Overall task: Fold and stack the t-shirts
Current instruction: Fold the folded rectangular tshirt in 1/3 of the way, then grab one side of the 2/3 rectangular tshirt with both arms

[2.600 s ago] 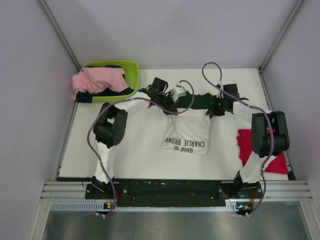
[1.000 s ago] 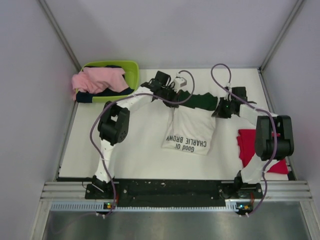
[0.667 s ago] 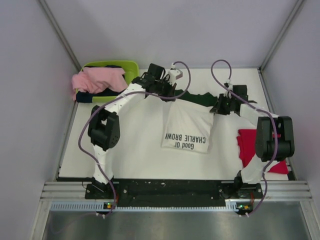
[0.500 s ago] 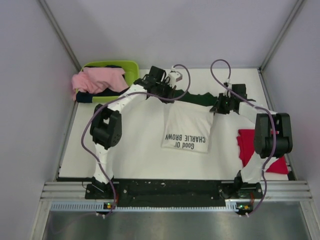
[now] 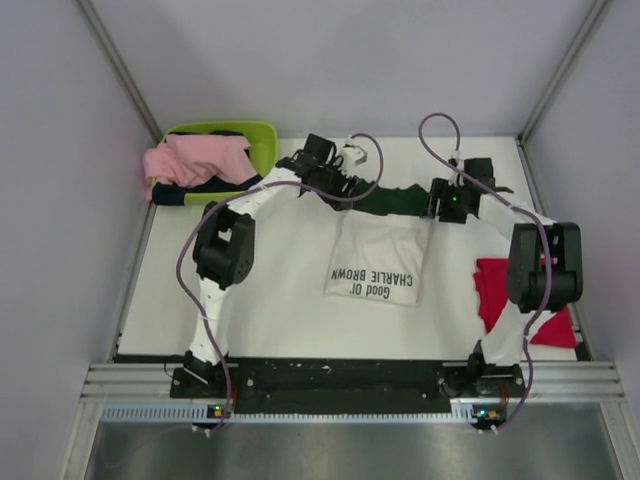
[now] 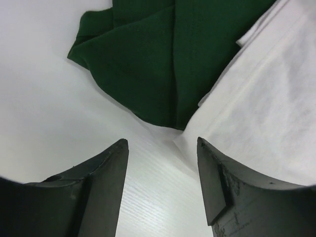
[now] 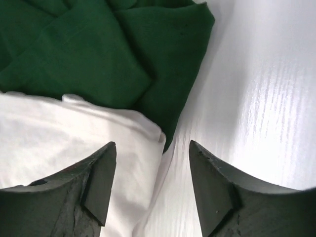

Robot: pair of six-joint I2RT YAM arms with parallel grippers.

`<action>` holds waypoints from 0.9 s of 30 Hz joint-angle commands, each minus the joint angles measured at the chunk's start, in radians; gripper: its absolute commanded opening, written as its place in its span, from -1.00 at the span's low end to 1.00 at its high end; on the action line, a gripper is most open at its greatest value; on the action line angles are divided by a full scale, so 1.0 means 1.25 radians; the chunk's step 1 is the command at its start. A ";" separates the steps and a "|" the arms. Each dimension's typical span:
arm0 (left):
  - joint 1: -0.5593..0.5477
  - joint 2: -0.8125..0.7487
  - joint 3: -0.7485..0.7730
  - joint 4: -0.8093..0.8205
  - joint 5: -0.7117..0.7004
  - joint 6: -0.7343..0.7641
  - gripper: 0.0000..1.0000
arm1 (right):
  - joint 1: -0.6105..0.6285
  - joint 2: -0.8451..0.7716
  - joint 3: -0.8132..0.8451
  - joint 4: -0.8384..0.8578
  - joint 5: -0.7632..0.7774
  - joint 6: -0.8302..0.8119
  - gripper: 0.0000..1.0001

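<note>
The left pincer (image 6: 162,142) stands wide and holds nothing, with bare white bench (image 6: 49,113) between its jaws. Just ahead of it lies a dark green sleeve of the white cloth t-shirt with black lettering (image 5: 375,255). The right pincer (image 7: 152,144) gapes too, empty, over that shirt's other green sleeve. To its right, back toward the arm's base, lies the plain red cloth t-shirt (image 5: 492,285). Left of the left pincer sits a lime-green plastic basket (image 5: 262,140).
</note>
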 commanded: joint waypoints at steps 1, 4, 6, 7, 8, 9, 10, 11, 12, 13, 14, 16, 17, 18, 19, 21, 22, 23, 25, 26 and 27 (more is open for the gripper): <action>0.007 -0.163 -0.037 -0.015 0.092 0.178 0.23 | -0.003 -0.210 0.010 -0.015 -0.039 -0.152 0.25; 0.006 -0.296 -0.197 -0.123 0.267 0.445 0.25 | 0.027 -0.391 -0.090 -0.003 -0.164 -0.419 0.32; 0.002 -0.402 -0.334 -0.224 0.343 0.696 0.32 | 0.060 -0.509 -0.185 -0.007 -0.266 -0.620 0.39; -0.001 -0.438 -0.410 -0.258 0.357 0.803 0.37 | 0.084 -0.564 -0.245 -0.010 -0.311 -0.723 0.45; -0.006 -0.472 -0.470 -0.274 0.365 0.895 0.41 | 0.115 -0.625 -0.322 -0.012 -0.328 -0.803 0.50; -0.015 -0.493 -0.526 -0.257 0.363 0.923 0.43 | 0.147 -0.668 -0.367 -0.013 -0.319 -0.853 0.51; -0.027 -0.511 -0.573 -0.214 0.354 0.892 0.45 | 0.186 -0.705 -0.409 -0.016 -0.286 -0.876 0.51; -0.043 -0.520 -0.596 -0.137 0.336 0.814 0.47 | 0.222 -0.724 -0.433 -0.032 -0.238 -0.891 0.47; -0.065 -0.527 -0.625 -0.059 0.302 0.738 0.49 | 0.267 -0.729 -0.454 -0.072 -0.196 -0.917 0.45; -0.088 -0.532 -0.651 0.023 0.261 0.677 0.50 | 0.329 -0.724 -0.467 -0.111 -0.144 -0.946 0.43; -0.115 -0.535 -0.683 0.081 0.216 0.662 0.50 | 0.366 -0.718 -0.483 -0.141 -0.102 -0.964 0.42; -0.162 -0.539 -0.739 0.181 0.148 0.660 0.50 | 0.415 -0.717 -0.516 -0.151 -0.065 -0.977 0.41; -0.173 -0.538 -0.763 0.207 0.130 0.662 0.50 | 0.421 -0.715 -0.530 -0.149 -0.069 -0.983 0.39; -0.178 -0.532 -0.780 0.230 0.110 0.661 0.50 | 0.427 -0.712 -0.543 -0.148 -0.079 -0.991 0.36; -0.187 -0.524 -0.790 0.249 0.084 0.658 0.49 | 0.434 -0.699 -0.553 -0.144 -0.076 -1.000 0.34; -0.203 -0.504 -0.800 0.265 0.029 0.662 0.47 | 0.460 -0.675 -0.570 -0.114 -0.023 -0.999 0.31; -0.211 -0.496 -0.801 0.277 0.004 0.656 0.46 | 0.469 -0.663 -0.576 -0.093 0.009 -0.994 0.30; -0.214 -0.488 -0.797 0.285 -0.009 0.646 0.45 | 0.472 -0.649 -0.576 -0.077 0.029 -0.990 0.30; -0.220 -0.470 -0.784 0.282 -0.030 0.636 0.37 | 0.474 -0.622 -0.570 -0.059 0.042 -0.971 0.28; -0.223 -0.462 -0.779 0.277 -0.040 0.636 0.28 | 0.477 -0.609 -0.567 -0.059 0.040 -0.971 0.25; -0.227 -0.456 -0.775 0.273 -0.053 0.636 0.12 | 0.481 -0.600 -0.567 -0.057 0.043 -0.972 0.20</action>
